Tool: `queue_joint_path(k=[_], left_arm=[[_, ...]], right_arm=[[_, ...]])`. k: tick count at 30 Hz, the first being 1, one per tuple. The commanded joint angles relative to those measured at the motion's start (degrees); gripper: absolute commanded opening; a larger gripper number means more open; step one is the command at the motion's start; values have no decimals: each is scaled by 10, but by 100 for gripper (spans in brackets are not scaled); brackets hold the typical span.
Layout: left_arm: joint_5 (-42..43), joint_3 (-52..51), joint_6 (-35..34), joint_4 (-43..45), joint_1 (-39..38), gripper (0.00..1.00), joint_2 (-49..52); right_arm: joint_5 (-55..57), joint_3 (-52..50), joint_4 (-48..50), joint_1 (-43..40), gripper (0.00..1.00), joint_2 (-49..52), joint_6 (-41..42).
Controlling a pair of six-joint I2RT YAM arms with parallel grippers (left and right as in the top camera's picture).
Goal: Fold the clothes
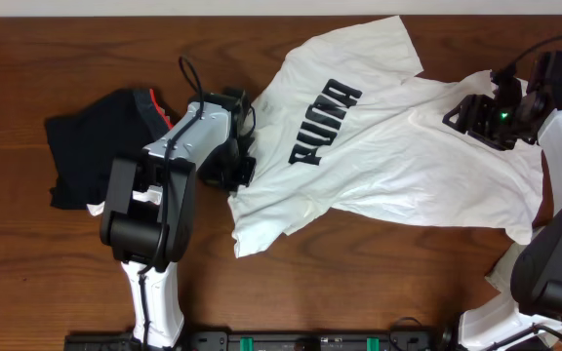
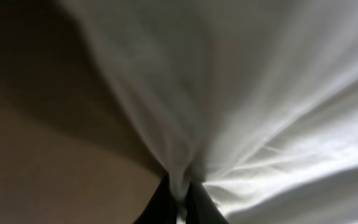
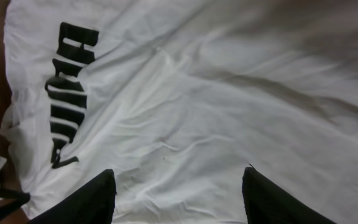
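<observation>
A white T-shirt [image 1: 398,146] with a black printed logo [image 1: 322,122] lies spread and wrinkled across the middle and right of the table. My left gripper [image 1: 240,161] is at the shirt's left edge, shut on a pinch of the white fabric [image 2: 180,183], which bunches up between the dark fingers. My right gripper [image 1: 478,115] hovers above the shirt's right part, open and empty, with the white shirt [image 3: 216,112] below the fingers and its logo [image 3: 67,93] well to their left.
A dark folded garment [image 1: 105,146] with a red trim lies at the left, beside the left arm. The wooden table [image 1: 359,283] shows in front of the shirt. A bit of white cloth [image 1: 501,273] lies by the right arm's base.
</observation>
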State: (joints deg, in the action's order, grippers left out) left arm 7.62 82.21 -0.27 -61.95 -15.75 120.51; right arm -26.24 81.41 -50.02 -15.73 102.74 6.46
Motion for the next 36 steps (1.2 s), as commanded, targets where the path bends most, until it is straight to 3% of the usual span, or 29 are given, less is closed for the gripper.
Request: queue_joint_path(k=[1, 8, 17, 20, 23, 25, 30, 36], left_arm=[[-77, -8, -120, -40, 14, 6, 9], [-125, -28, -188, -130, 41, 6, -16], [-156, -56, -199, -186, 42, 8, -140], [-156, -52, -188, -163, 42, 39, -196], [-140, -45, -152, -92, 40, 60, -242], [-99, -45, -109, -32, 40, 66, -260], [25, -45, 1, 166, 40, 68, -252], [36, -45, 31, 355, 40, 76, -172]], right_arm=[[-10, 7, -2, 0, 64, 3, -10], [-10, 7, -8, 0, 65, 3, -10], [-2, 6, -25, 1, 67, 3, -34], [-1, 6, -22, 1, 68, 3, -34], [-1, 6, -21, 1, 69, 3, -34], [-1, 6, -20, 2, 70, 3, -34], [-1, 6, -18, 2, 70, 3, -34], [-2, 4, -22, 14, 71, 3, -34]])
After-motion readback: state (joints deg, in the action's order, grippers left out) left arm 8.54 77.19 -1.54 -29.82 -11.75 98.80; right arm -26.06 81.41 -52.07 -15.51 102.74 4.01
